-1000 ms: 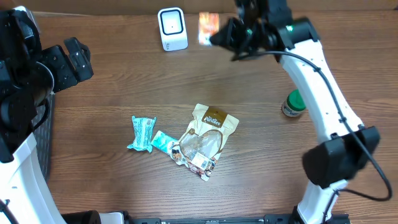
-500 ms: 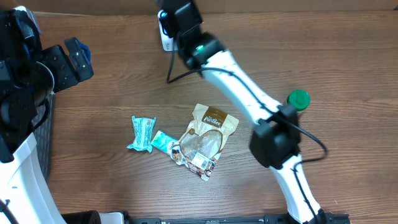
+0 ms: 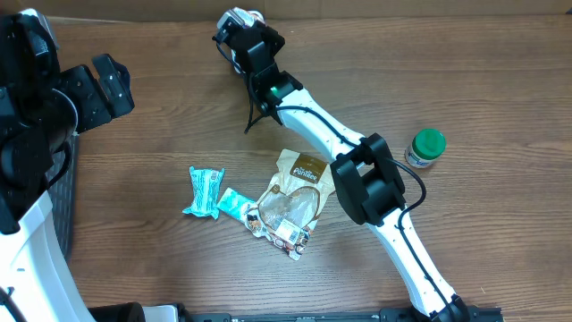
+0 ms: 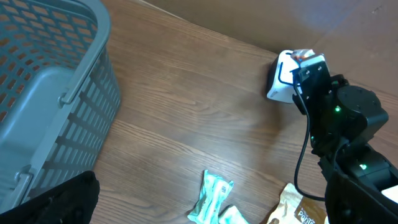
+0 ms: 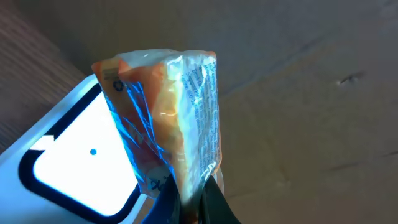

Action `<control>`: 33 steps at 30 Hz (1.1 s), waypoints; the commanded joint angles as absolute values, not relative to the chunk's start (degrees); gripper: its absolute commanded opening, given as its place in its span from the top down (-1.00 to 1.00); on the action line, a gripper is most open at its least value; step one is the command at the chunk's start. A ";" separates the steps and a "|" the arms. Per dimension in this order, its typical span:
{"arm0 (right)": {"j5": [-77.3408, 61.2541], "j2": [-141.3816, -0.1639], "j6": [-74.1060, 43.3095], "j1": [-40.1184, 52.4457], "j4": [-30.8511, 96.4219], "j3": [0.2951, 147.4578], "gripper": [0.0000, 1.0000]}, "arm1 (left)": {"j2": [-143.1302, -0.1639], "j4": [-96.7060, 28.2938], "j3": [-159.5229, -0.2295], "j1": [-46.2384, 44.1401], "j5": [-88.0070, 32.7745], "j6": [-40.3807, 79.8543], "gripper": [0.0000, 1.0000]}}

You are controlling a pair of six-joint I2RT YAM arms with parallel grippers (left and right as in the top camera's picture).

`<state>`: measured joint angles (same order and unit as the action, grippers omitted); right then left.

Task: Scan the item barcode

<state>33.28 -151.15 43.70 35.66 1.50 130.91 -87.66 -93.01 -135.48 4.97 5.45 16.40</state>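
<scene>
An orange snack packet (image 5: 171,118) in crinkly clear wrap is pinched at its lower end by my right gripper (image 5: 193,186), which is shut on it. The packet hangs right in front of the white barcode scanner (image 5: 68,165), whose bright window faces it. From the left wrist view the scanner (image 4: 281,78) stands at the table's back edge, with the right gripper (image 4: 311,71) and a bit of orange packet (image 4: 303,55) against it. Overhead, the right gripper (image 3: 239,31) covers most of the scanner. My left gripper (image 3: 112,80) hovers open and empty at the far left.
A grey slatted basket (image 4: 43,93) sits at the left edge. Mid-table lie two teal packets (image 3: 204,190), a brown pouch (image 3: 306,172) and a clear snack bag (image 3: 284,219). A green-lidded bottle (image 3: 425,148) stands at the right. A cardboard wall (image 5: 298,74) closes the back.
The right arm swung left from beside the scanner to directly over it, carrying the orange packet to the scanner's face. The left arm stayed still.
</scene>
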 commanded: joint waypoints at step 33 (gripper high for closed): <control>18.74 -142.19 19.55 33.61 12.25 131.55 0.92 | -87.74 -92.77 -135.90 5.23 5.98 16.93 -0.99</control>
